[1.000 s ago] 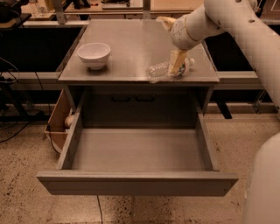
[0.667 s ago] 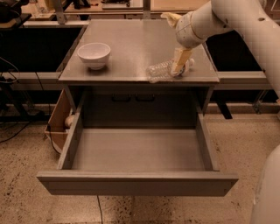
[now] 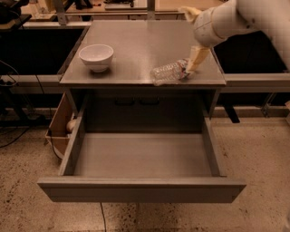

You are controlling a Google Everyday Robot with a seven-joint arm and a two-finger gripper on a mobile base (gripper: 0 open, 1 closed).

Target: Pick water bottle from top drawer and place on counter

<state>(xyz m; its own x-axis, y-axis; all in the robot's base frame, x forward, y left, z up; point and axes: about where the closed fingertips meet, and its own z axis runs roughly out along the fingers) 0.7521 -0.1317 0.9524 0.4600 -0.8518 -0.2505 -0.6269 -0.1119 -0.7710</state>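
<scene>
The water bottle [image 3: 167, 73] lies on its side on the counter [image 3: 136, 45], near the front edge at the right, with its cap end pointing right. My gripper [image 3: 192, 63] hangs from the white arm just right of the bottle, at its cap end, close to or touching it. The top drawer [image 3: 140, 156] is pulled fully open below the counter and nothing shows inside it.
A white bowl [image 3: 96, 56] stands on the counter's left part. A brown cardboard box [image 3: 59, 127] sits on the floor left of the cabinet. Tan wooden benches [image 3: 122, 7] run behind. The drawer front [image 3: 140, 190] juts out over the speckled floor.
The arm and gripper have shifted slightly up and to the right. The bottle has stayed lying on the counter in about the same spot.
</scene>
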